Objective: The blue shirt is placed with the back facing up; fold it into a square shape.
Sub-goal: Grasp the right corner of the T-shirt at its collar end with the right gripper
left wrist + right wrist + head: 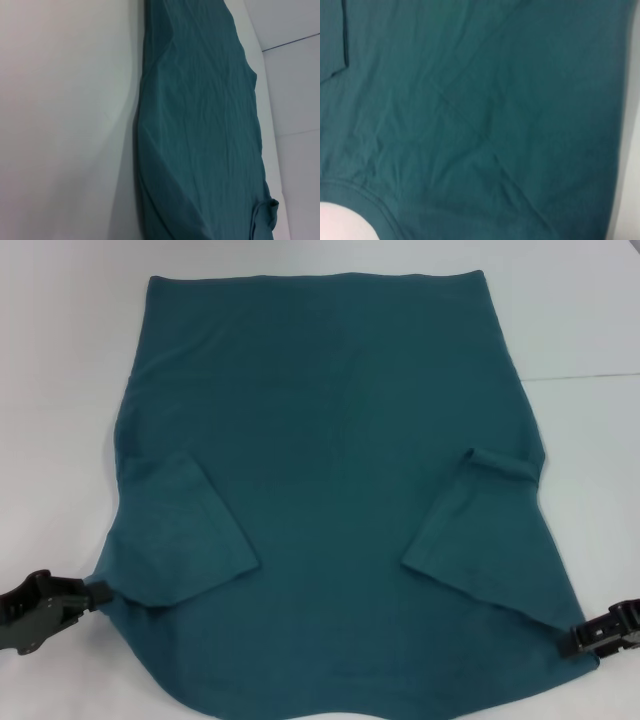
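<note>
Head view: spread flat over the white table [70,360], filling most of the frame from top edge to bottom, the blue shirt [330,440], both short sleeves folded inward over the body. Left sleeve [185,530] lying as a slanted panel at lower left of centre; right sleeve [470,520] mirrored at lower right of centre, its upper end rolled into a small ridge. Straight hem along the top of the frame, cloth widening toward the bottom. At the lower left edge, the left gripper [100,592], black, tip touching the shirt's side edge beside the folded sleeve; closed, pinching the cloth. At the lower right edge, the right gripper [568,638], black, tip meeting the shirt's lower right corner; how far open, impossible to judge. Thin dark seam line [580,376] across the table at right.

Left wrist view: shirt [200,125] seen as a long band running top to bottom through the centre, white table [65,110] on both sides, a small curled fold of cloth [265,212] at lower right. No fingers shown.

Right wrist view: frame almost filled with faintly creased blue cloth [480,110]; stitched curved edge [375,202] at lower left, pale surface beneath it, sliver of table [631,150] down the right edge. No fingers shown.
</note>
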{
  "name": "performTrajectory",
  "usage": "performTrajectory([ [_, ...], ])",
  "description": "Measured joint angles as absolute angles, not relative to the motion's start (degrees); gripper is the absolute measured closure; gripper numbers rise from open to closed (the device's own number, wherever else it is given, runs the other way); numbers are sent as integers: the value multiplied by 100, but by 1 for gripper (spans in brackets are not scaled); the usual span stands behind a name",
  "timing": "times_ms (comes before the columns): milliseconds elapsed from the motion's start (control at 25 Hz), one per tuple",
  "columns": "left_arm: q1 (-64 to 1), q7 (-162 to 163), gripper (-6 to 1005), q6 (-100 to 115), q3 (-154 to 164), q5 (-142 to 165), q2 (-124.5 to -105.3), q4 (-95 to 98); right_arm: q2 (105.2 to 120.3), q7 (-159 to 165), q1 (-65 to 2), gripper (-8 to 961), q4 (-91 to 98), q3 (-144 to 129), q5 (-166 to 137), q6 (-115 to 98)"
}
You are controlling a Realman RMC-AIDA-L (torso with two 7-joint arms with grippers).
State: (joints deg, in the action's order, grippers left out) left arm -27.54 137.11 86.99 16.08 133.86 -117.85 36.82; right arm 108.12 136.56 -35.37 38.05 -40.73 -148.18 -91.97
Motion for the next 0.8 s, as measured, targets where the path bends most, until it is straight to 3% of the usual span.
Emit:
performTrajectory([
  [800,-2751,13760,981,8702,1614,13386,-11803,3664,11031,13676,-3808,152,3796,-4114,-14783,-9199],
])
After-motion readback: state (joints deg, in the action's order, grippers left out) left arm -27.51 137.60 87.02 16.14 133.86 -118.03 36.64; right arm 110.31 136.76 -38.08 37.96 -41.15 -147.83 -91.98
